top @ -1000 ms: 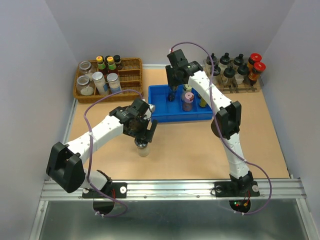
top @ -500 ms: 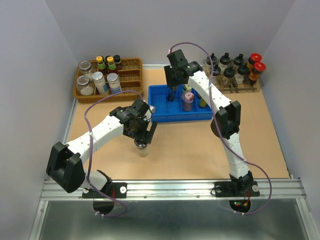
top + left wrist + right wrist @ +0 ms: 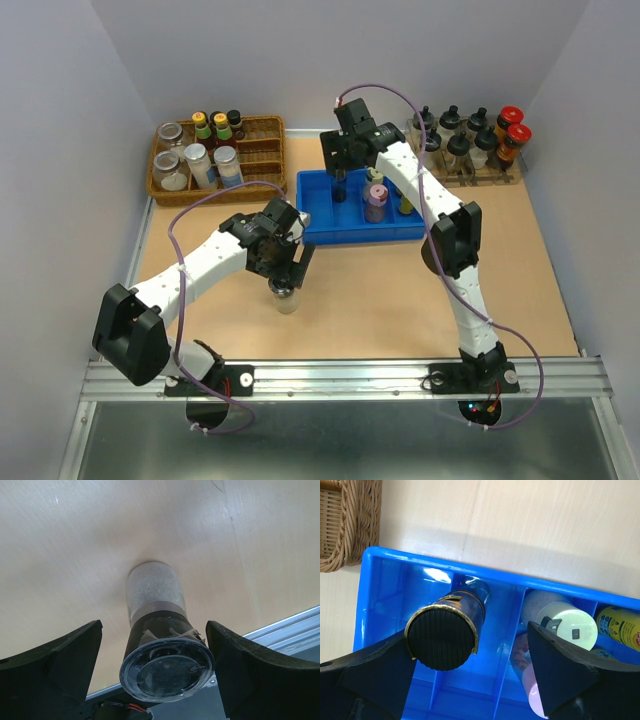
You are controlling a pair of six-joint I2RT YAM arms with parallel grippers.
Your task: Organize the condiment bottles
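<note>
A clear jar (image 3: pixel 155 587) of pale grains, with a dark collar and a see-through lid, stands upright on the table (image 3: pixel 286 298). My left gripper (image 3: pixel 154 630) is open around its top, with a gap on each side, and shows from above too (image 3: pixel 288 275). My right gripper (image 3: pixel 467 635) is open over the blue tray (image 3: pixel 395 580), either side of a slim dark-capped bottle (image 3: pixel 445 637) that stands in a left compartment (image 3: pixel 341 187). Nearby compartments hold a pale-green-lidded jar (image 3: pixel 567 625), a pink-lidded jar (image 3: pixel 532 695) and a yellow bottle (image 3: pixel 620 625).
A wicker basket (image 3: pixel 262 160) at the back left holds several jars and small bottles. At the back right, a rack (image 3: pixel 465 150) carries black-topped cruets and two red-capped bottles (image 3: pixel 512 125). The table's metal front rail (image 3: pixel 295 625) runs in front of the clear jar.
My right gripper has opened and let go of the dark-capped bottle, which now stands free in the blue tray. The left arm and the clear jar have not moved.
</note>
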